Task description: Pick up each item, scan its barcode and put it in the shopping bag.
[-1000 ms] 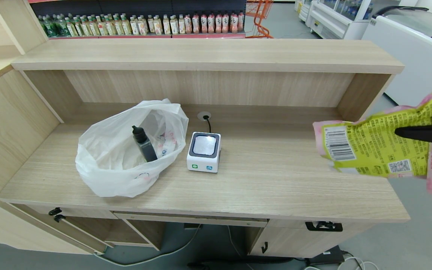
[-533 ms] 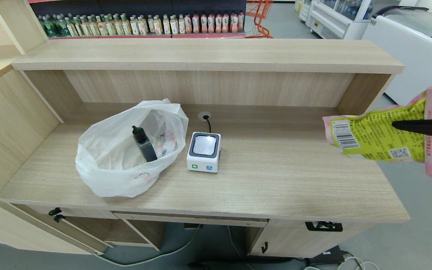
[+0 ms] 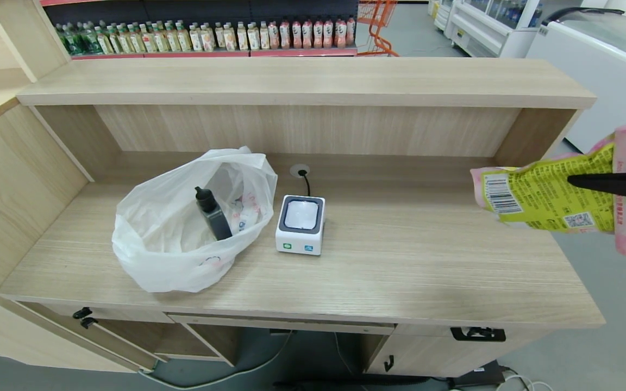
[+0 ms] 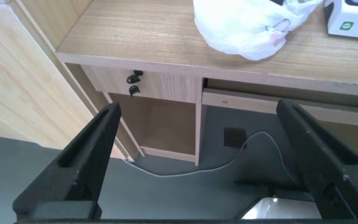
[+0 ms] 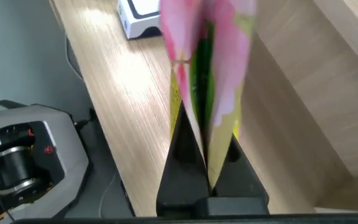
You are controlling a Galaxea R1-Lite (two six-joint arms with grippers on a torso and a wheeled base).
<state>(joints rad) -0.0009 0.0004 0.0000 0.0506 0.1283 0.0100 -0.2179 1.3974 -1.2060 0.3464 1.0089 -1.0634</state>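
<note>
My right gripper [image 3: 576, 182] is shut on a yellow-green and pink snack pouch [image 3: 546, 195], held in the air past the counter's right end. The pouch's barcode [image 3: 498, 196] sits on its end nearest the scanner. In the right wrist view the pouch [image 5: 207, 74] stands edge-on between the fingers of the gripper [image 5: 207, 152]. A white cube scanner [image 3: 301, 224] sits mid-counter. Left of it lies the open white shopping bag [image 3: 155, 244] with a black bottle [image 3: 212, 214] inside. My left gripper [image 4: 199, 112] hangs open in front of the counter's front edge.
The wooden counter [image 3: 400, 271] has a raised back shelf [image 3: 302, 81] and a side wall on the left [image 3: 14, 179]. A black cable [image 3: 304, 179] runs from the scanner into a grommet. White freezers [image 3: 595, 60] stand at the far right.
The right gripper moved the pouch a short way and slightly down, then held it. The head camera shifted slightly. The bag and scanner stayed put.
</note>
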